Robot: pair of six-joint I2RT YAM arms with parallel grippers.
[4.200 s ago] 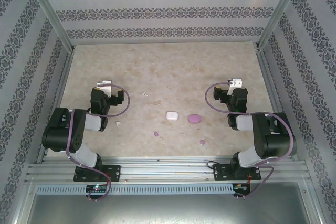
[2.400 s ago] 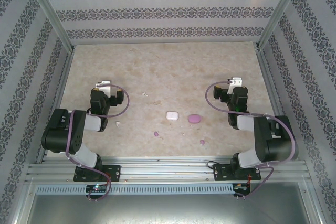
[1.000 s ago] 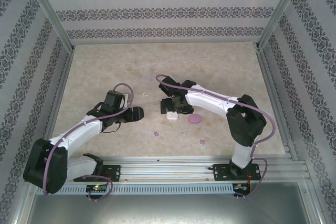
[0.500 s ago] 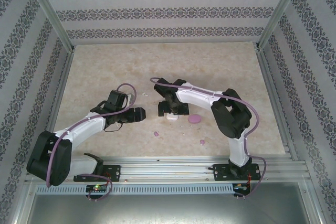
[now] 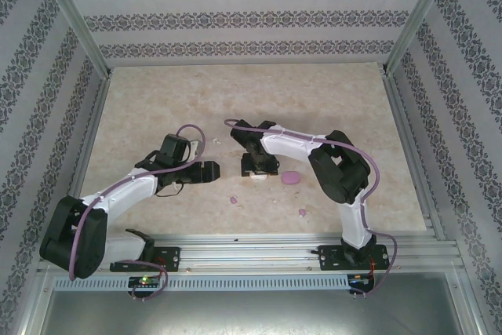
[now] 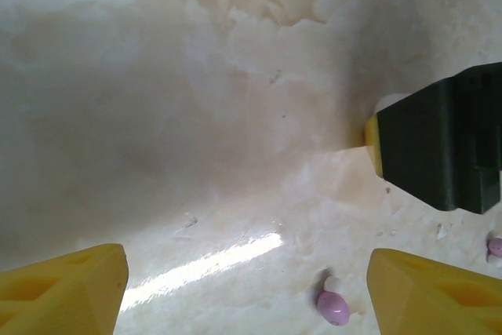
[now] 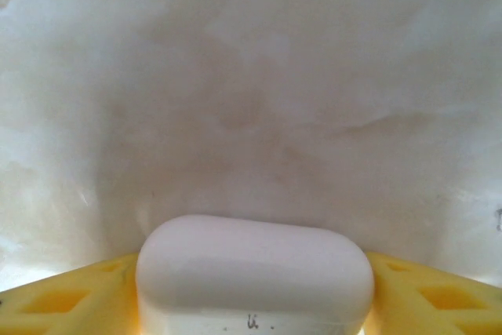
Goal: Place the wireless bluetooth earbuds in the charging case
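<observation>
Yellow right fingers (image 7: 427, 296) sit snug against both sides of the white case (image 7: 251, 268), so that one's clamped. It lies flat on the marbled beige desk (image 5: 314, 107), roughly in the middle. The purple case (image 5: 291, 177) is just beside it on the right arm's side, not touching.

The left fingers (image 6: 67, 288) are spread wide with nothing between them, low over bare desk just left of the white case. From the left wrist view you can see the dark block of the other arm's tool, with a yellow tip right at the case.

Both lilac buds are loose on the desk. One purple earbud (image 5: 233, 199) is a bit nearer the arm bases than the white case, and the second purple earbud (image 5: 303, 212) is further over toward the right arm's base. Can't pick out the white buds for sure against that pale surface.
</observation>
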